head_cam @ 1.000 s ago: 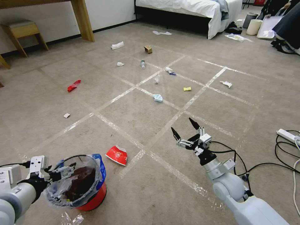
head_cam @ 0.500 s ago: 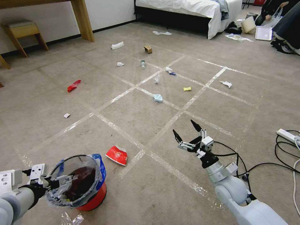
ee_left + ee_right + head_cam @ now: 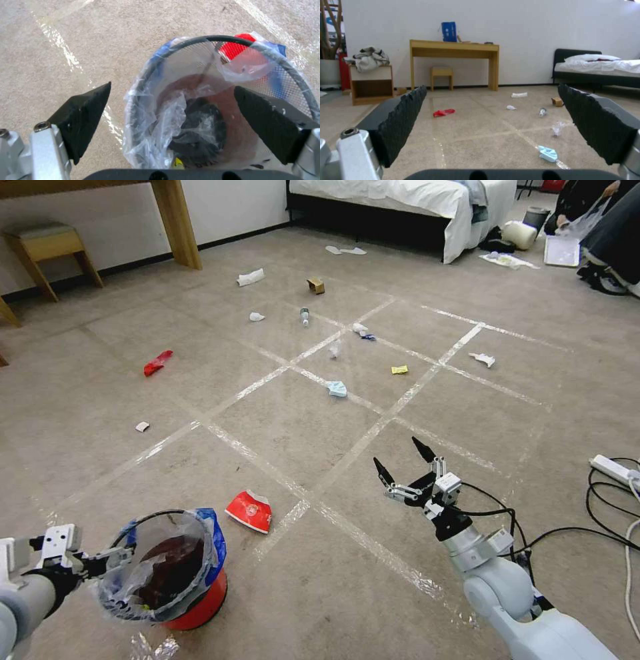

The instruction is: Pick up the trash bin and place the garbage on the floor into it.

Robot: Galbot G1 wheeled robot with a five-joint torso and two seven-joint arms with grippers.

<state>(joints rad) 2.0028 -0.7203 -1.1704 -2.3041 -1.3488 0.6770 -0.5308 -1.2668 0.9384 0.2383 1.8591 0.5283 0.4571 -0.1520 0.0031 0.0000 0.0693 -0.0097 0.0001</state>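
So far nothing is picked up: the trash bin (image 3: 175, 573) sits on the floor (image 3: 300, 433) at 7 o'clock, the left gripper (image 3: 173, 117) wide open around its rim, the right gripper (image 3: 403, 465) open, empty, and garbage (image 3: 250, 511) scattered toward 12

Red-orange trash bin (image 3: 197, 607) with blue-edged clear liner, beige floor (image 3: 300, 433) gridded with shiny tape, possibly pale-blue scrap (image 3: 337, 389)

Grey-white arms, silver wrists, black jaws
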